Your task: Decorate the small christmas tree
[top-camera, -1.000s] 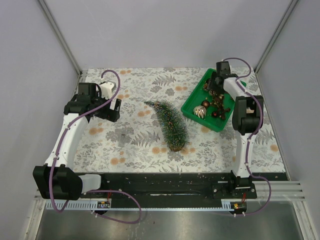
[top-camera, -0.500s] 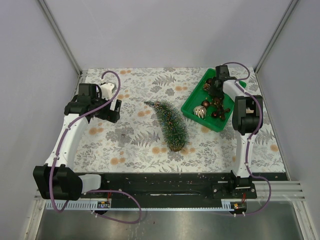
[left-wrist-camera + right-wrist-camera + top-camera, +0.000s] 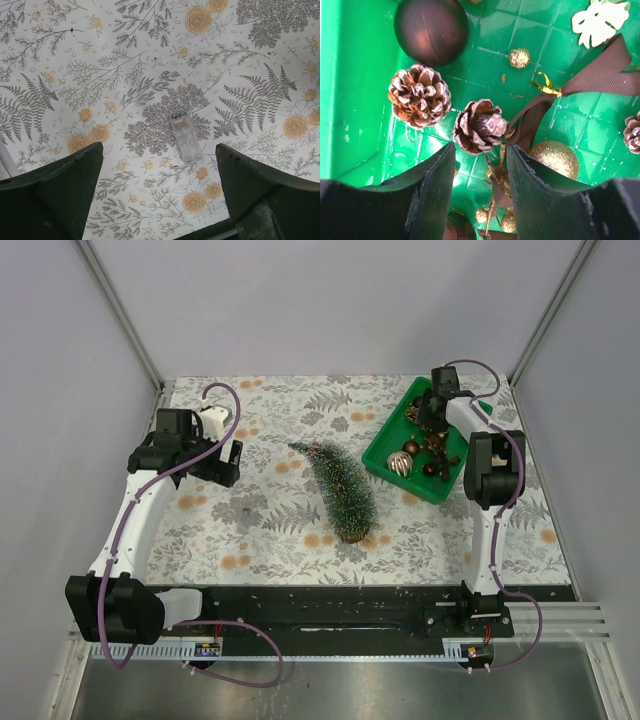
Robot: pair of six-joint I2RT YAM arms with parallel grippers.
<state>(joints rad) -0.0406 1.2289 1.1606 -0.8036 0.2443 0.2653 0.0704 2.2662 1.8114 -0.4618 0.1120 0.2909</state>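
The small christmas tree (image 3: 340, 485) lies on its side in the middle of the worktop, on the fern-printed tablecloth (image 3: 270, 515). Its wooden base is toward the arms and its tip points away and to the left. No ornament can be seen on it.

Just to the right of the tree, beside its upper half, sits the green tray (image 3: 385, 455). The right hand (image 3: 428, 418) is lowered into the end of the tray farthest from the tree. In the wrist view this hand (image 3: 480, 150) has its two dark fingers (image 3: 435, 190) partly apart. A frosted pine cone (image 3: 480, 125) sits right at their tips, about as wide as the gap. From this angle I cannot tell whether the fingers pinch the cone or only frame it.

Around that cone on the tray floor (image 3: 350, 75) are a second pine cone (image 3: 419, 96), a dark brown ball (image 3: 431, 30), a gold glitter ball (image 3: 554, 159), a brown ribbon (image 3: 600, 70) and a white leaf cutout (image 3: 600, 20).

To the left of the tree, well apart from it, the left hand (image 3: 230, 462) hangs over the cloth. In its wrist view the left hand (image 3: 159, 147) is spread wide with nothing between the fingers. A small clear plastic piece (image 3: 186, 139) lies on the cloth below the gap.
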